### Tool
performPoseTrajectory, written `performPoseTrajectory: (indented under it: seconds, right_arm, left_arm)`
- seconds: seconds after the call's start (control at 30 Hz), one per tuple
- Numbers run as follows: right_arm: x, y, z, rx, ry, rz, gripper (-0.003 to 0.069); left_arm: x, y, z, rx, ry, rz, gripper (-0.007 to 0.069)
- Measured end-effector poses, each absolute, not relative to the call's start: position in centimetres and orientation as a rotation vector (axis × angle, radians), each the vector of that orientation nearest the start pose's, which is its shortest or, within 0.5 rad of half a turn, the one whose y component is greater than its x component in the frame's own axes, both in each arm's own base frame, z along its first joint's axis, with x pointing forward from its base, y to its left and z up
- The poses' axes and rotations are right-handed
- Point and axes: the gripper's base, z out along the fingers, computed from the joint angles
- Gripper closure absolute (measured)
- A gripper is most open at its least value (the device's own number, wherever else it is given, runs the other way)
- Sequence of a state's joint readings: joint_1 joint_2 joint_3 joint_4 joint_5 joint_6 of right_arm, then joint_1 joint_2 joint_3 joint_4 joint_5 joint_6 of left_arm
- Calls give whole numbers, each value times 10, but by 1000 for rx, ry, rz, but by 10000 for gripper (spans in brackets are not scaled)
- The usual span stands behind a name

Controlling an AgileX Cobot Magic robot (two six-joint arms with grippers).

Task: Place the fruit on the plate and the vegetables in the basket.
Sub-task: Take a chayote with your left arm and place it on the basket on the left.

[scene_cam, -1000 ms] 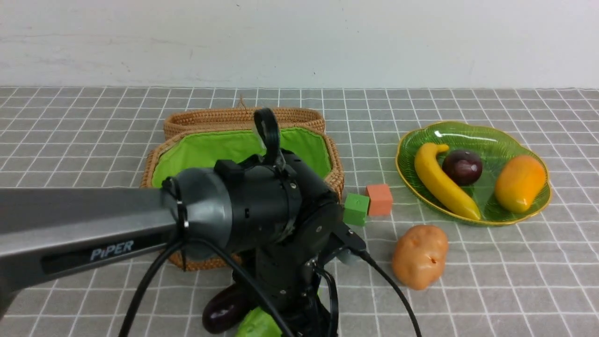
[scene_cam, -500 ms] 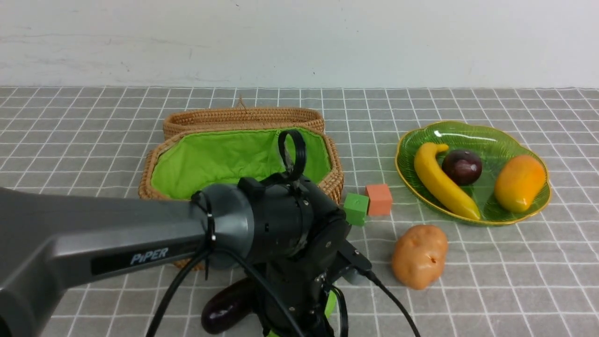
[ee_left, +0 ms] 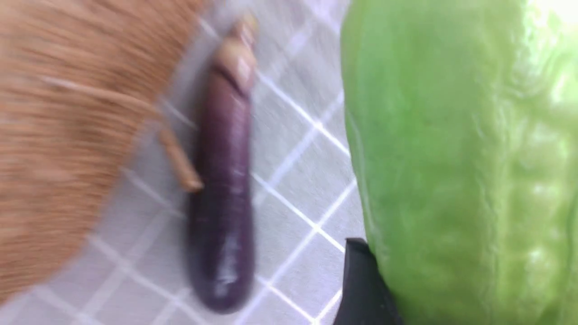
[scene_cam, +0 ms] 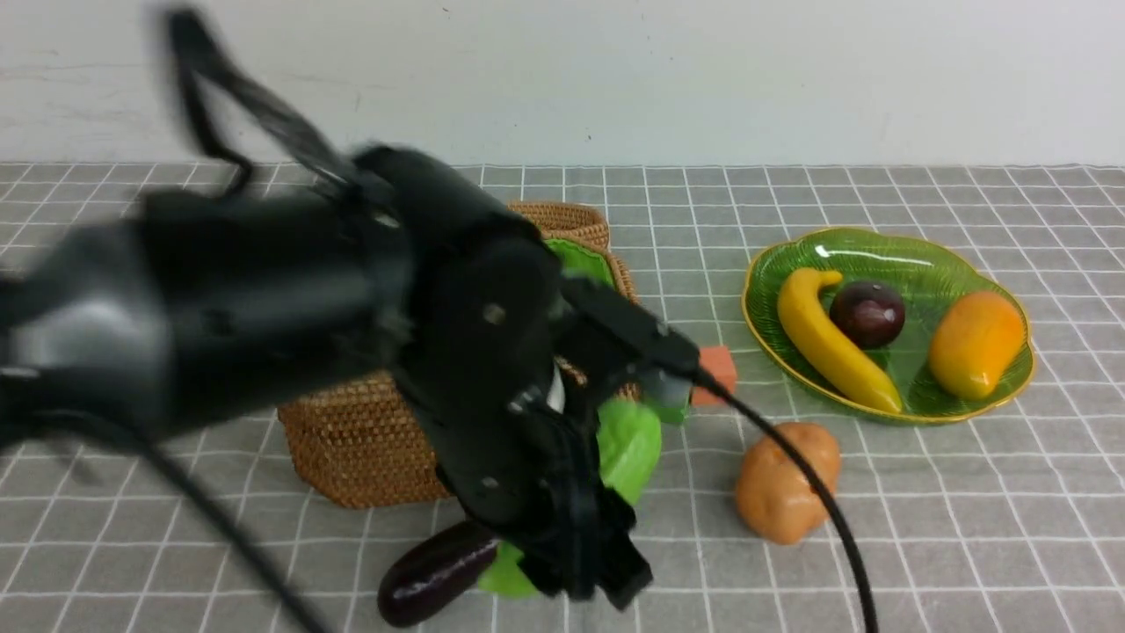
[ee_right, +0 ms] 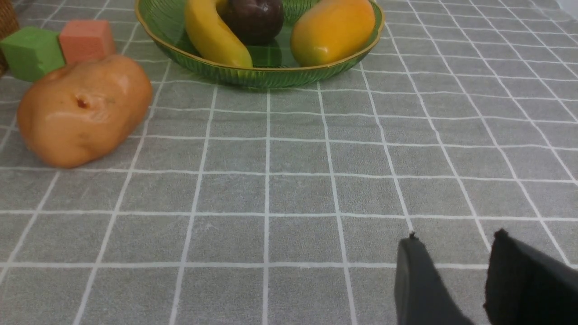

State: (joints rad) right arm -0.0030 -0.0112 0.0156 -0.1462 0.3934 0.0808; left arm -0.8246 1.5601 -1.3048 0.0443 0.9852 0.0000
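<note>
My left gripper (scene_cam: 576, 536) is shut on the bright green cucumber (scene_cam: 629, 447), held off the cloth in front of the basket (scene_cam: 360, 448). In the left wrist view the cucumber (ee_left: 451, 158) fills one side against a black finger (ee_left: 361, 284). The dark purple eggplant (scene_cam: 435, 571) lies on the cloth beside the basket. The tan-orange potato (scene_cam: 787, 479) sits near the green plate (scene_cam: 879, 251), which holds the banana (scene_cam: 826, 338), plum (scene_cam: 867, 314) and mango (scene_cam: 976, 343). My right gripper (ee_right: 456, 246) hangs open and empty over bare cloth, away from the potato (ee_right: 83, 110).
A green cube (ee_right: 31, 52) and an orange cube (scene_cam: 714, 374) stand between basket and plate. The left arm's blurred black body hides most of the basket's inside. A white wall runs along the back of the grey checked cloth.
The left jaws have closed on the cucumber, and the arm has swung up and back, lifting it off the cloth. The eggplant, the potato and the right gripper have stayed put.
</note>
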Motion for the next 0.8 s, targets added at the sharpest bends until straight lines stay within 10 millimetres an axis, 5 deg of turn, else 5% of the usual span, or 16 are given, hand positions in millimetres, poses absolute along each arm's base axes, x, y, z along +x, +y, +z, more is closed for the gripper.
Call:
performPoseTrajectory:
  seconds: [0.2,0.37,0.57,0.8]
  right_arm:
    - [52,-5,174,-10,1878,-92,421]
    - [52,-5,174,-10,1878,-92,421]
    - [52,-5,174,-10,1878,-92,420]
    - [52,-5,174,-10,1878,-92,420]
  left_arm:
    - [220,-212,358,971,2298,-108,198]
    - [252,-187,389,787,2238,-25,198]
    - [288,-163,392,714,2330,-59,198]
    - [307,-162,381,759,2387,-136,198]
